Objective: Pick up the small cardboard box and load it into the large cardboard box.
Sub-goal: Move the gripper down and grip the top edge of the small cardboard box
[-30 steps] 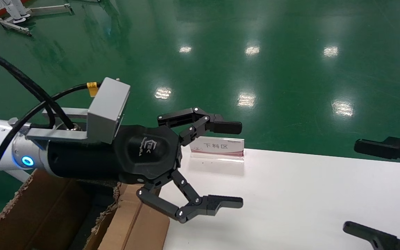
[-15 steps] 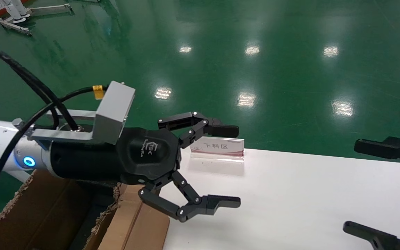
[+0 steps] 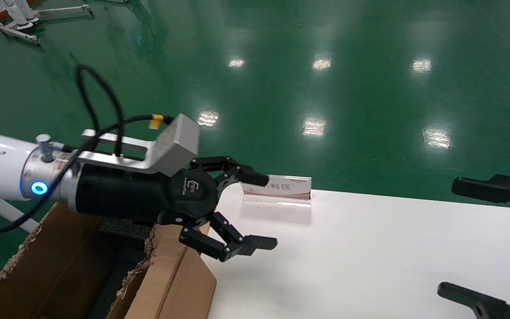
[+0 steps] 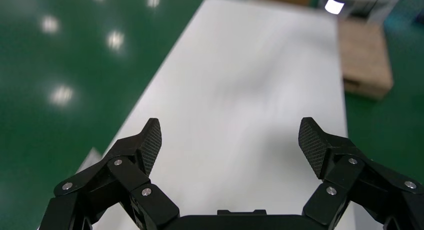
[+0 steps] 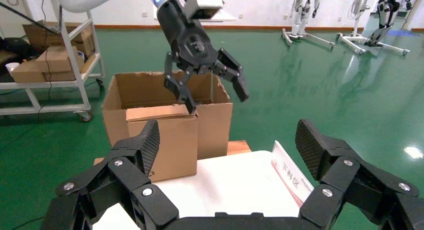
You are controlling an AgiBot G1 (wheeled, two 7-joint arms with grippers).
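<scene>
The large cardboard box (image 3: 38, 266) stands at the table's left end, its ragged rim up, and shows in the right wrist view (image 5: 215, 130). A thin brown box with a small dark mark, which I take for the small cardboard box (image 5: 160, 145), stands on edge against the carton's table-side wall (image 3: 184, 283). I cannot tell what it rests on. My left gripper (image 3: 264, 211) hangs open and empty above that wall and the table's edge (image 5: 215, 97) (image 4: 230, 140). My right gripper (image 3: 450, 238) is open and empty at the right (image 5: 227, 140).
A clear sign stand (image 3: 277, 188) with red-edged card sits at the white table's (image 3: 370, 257) far edge. Black foam (image 3: 122, 228) lies inside the carton. Beyond the table's right end is a brown block (image 4: 365, 59). A shelf cart with boxes (image 5: 50, 64) stands behind the carton.
My left gripper has drawn back to the left toward the carton, dropped and rolled, jaws still open. The right gripper has not moved.
</scene>
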